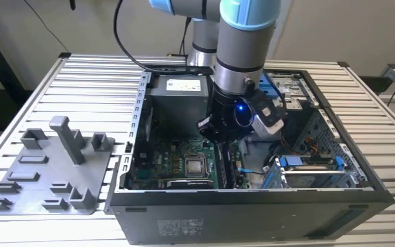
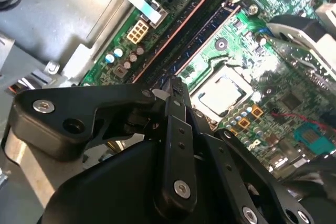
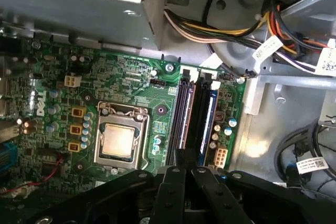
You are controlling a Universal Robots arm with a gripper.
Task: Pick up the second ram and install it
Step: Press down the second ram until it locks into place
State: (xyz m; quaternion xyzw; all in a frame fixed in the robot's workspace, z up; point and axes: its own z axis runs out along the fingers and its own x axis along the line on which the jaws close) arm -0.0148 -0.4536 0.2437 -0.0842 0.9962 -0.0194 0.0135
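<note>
Hung low inside the open dark metal computer case, black two-finger gripper with jaws drawn together and clamping nothing visible. Spotted the long dark blue-green second ram standing in a slot on the green motherboard, just off the fingertips. Looked like the seating step; called for straight, even pressure down onto the stick's top edge.

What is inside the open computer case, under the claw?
Under the claw sits the green motherboard with its bare processor and memory slots; a memory stick stands in one. The claw's body covers one end of the slots.
</note>
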